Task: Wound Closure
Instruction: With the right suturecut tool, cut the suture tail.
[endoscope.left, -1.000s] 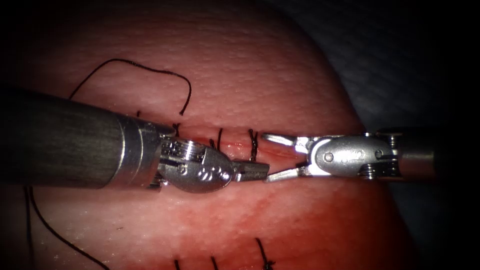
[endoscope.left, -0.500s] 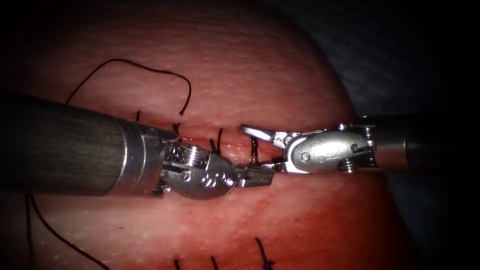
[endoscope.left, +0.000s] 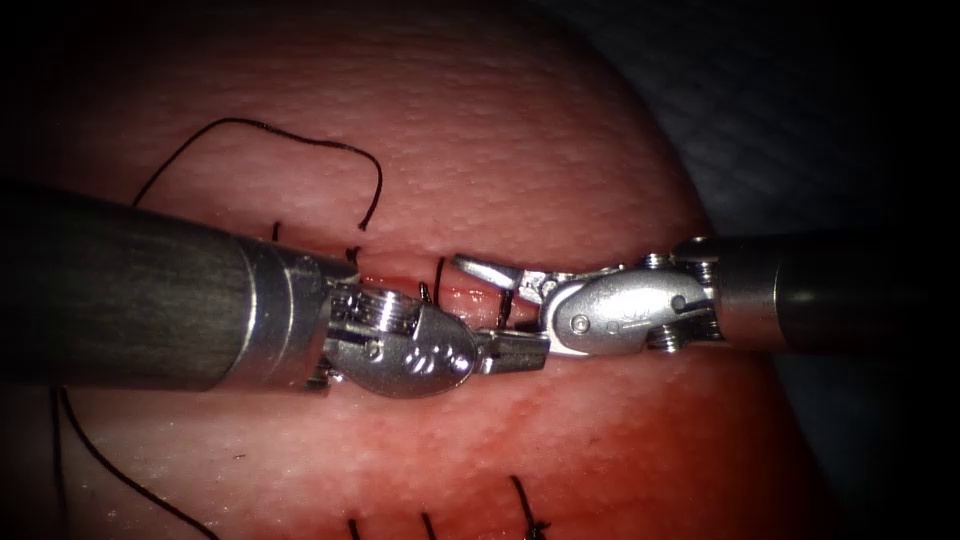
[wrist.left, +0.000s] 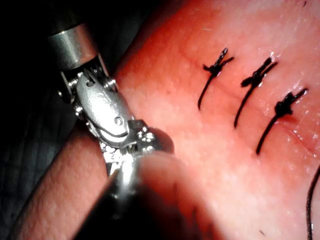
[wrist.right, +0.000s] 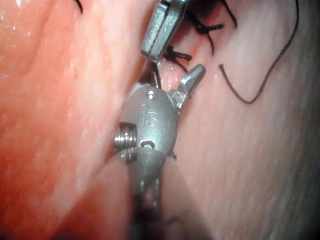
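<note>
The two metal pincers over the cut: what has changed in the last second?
The right tool, jaws open, has slid left along the cut until its lower jaw meets the left tool's tip. The left tool has stayed put, jaws shut, holding nothing I can make out. The stitches, loose thread and tissue are unchanged.

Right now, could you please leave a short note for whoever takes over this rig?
Left gripper: shut, tip at the cut, meeting the right one; what it holds I cannot tell.
Right gripper: open, holding nothing, jaws either side of the rightmost stitch.
Needle: I cannot tell where it is.
Thread: a loose end lies on the tissue, toward the cut's left end.
Done: several stitches cross the cut.
Left: the cut to the right of the last stitch lies under the right gripper, so check it.
</note>
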